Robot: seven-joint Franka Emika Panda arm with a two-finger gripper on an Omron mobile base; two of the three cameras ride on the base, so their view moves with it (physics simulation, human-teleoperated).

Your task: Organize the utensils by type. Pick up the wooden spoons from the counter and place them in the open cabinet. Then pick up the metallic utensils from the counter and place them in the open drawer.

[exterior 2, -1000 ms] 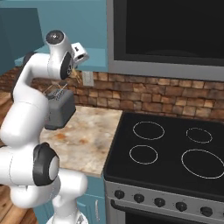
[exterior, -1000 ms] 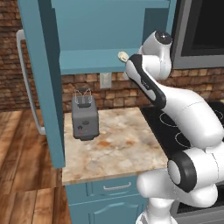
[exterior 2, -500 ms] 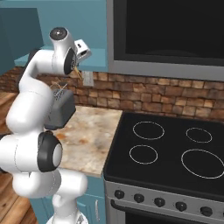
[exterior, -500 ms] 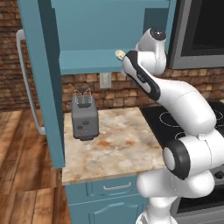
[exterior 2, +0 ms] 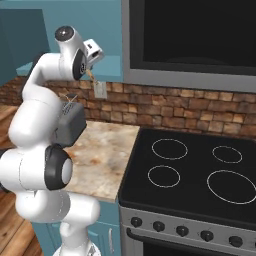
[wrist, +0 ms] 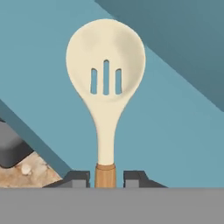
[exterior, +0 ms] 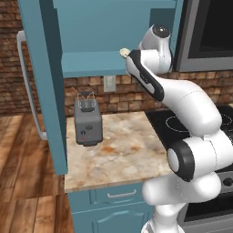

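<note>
Spoon: I see a cream slotted spoon (wrist: 105, 83) with three slits in its bowl and an orange-brown handle, standing straight up from the fingertips in my hand view.
Gripper: in the hand view the gripper (wrist: 105, 177) is nearly closed, its two dark fingers (wrist: 77, 178) pressed on either side of the spoon's handle, so I read it as holding the spoon.
Spoon's place: from the left base view the pale bowl (exterior: 123, 53) shows over the back part of the cabinet (exterior: 91, 63) shelf, raised well above the counter (exterior: 116, 154).
Arm: I have it lifted high, the hand up by the shelf's right end; in the right base view the gripper (exterior 2: 91, 73) sits just above the wall outlet (exterior 2: 100, 90).
Counter: beige marbled top; a grey toaster (exterior: 88, 122) stands near its back left corner.
Stovetop: black stovetop (exterior 2: 200, 170) touches the counter's right edge.
Other utensils: I cannot pick out any on the counter from these views.
</note>
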